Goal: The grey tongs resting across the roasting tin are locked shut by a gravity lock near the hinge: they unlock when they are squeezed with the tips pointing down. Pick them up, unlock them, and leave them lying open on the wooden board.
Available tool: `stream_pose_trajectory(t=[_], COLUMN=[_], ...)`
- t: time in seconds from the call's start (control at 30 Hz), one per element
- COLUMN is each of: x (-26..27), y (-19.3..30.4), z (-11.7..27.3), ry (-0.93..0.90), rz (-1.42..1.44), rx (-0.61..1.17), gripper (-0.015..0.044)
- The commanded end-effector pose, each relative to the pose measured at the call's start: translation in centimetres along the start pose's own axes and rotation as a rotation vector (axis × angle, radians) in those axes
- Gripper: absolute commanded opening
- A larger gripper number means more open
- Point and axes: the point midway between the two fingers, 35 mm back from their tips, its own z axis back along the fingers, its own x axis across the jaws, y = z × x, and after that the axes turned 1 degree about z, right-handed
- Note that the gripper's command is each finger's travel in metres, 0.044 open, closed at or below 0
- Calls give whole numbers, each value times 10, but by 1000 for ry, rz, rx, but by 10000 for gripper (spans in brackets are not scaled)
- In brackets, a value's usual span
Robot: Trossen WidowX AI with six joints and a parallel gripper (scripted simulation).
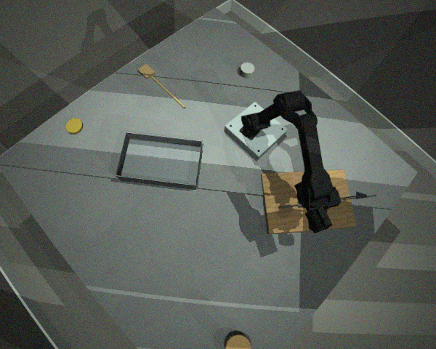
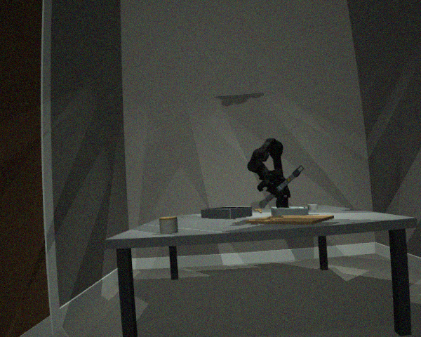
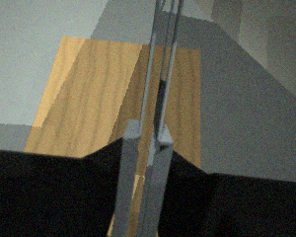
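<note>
Grained wood, grey metal
The board (image 1: 285, 221) (image 2: 312, 220) (image 3: 89, 89) looks like striped wood; the tongs (image 2: 292, 175) (image 3: 147, 84) look smooth and metallic; the worktop (image 1: 173, 240) (image 2: 189, 236) looks matt.

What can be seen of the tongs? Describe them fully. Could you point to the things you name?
The grey tongs (image 2: 294, 173) (image 3: 145, 89) look metallic, with two long, slim arms side by side and a small dark part between them. Clamped in the pincer (image 2: 280, 188) (image 3: 147, 140), they hang tilted above the wooden board (image 1: 285, 221) (image 2: 312, 219) (image 3: 89, 89), clear of it. Whether they are locked is unclear.
</note>
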Motion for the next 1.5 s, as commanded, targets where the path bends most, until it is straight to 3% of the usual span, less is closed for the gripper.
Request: stream_pose_trajectory(t=[0.0,0.2,1.47], x=[1,3,3], y=[-7,-11,-11], z=[20,40,41], ry=[24,56,57], rz=[26,53,54], rx=[-172,-326,-330], gripper=[-150,-150,-150])
